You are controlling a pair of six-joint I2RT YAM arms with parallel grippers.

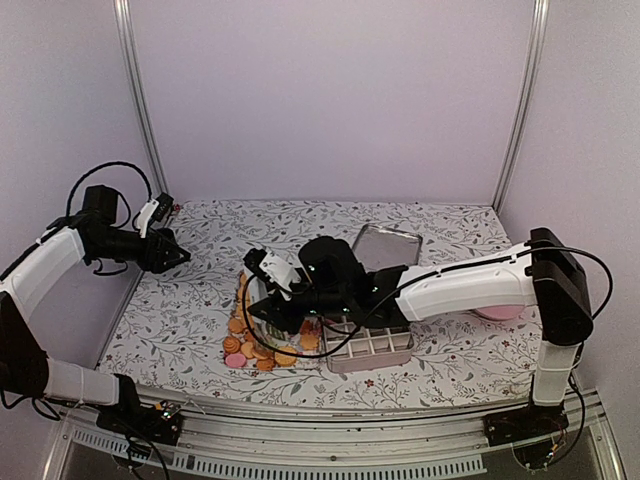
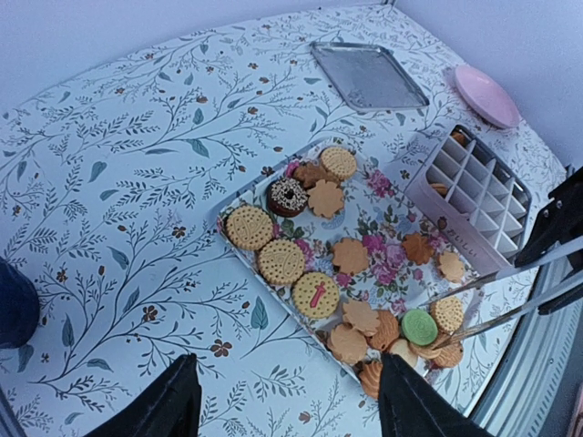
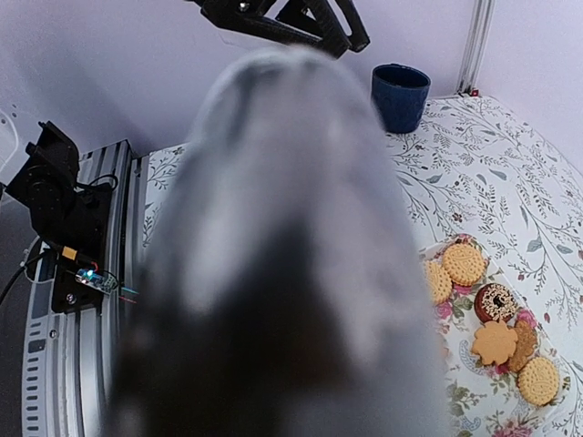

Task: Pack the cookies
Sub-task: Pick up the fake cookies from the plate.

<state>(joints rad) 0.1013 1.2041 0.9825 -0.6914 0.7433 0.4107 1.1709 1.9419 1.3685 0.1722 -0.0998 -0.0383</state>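
The cookies (image 2: 315, 293) lie on a floral tray (image 2: 387, 258): round dotted ones, flower-shaped tan ones, a green one (image 2: 419, 326) and a chocolate ring (image 2: 288, 195). In the top view the cookies (image 1: 258, 350) lie under my right arm. My right gripper (image 2: 557, 244) is shut on metal tongs (image 2: 506, 296), whose tips sit either side of the green cookie (image 2: 447, 313) at the tray's near corner. In the right wrist view a blurred grey shape hides the jaws, with some cookies (image 3: 463, 262) showing at the right. My left gripper (image 2: 287, 401) hangs open and empty above the tablecloth, left of the tray.
A white compartment box (image 2: 474, 196) stands beside the floral tray. Behind it lies a flat metal tray (image 2: 369, 75), and to its right a pink plate (image 2: 487, 94). A dark blue cup (image 3: 401, 96) stands at the table's far left. Frame posts flank the table.
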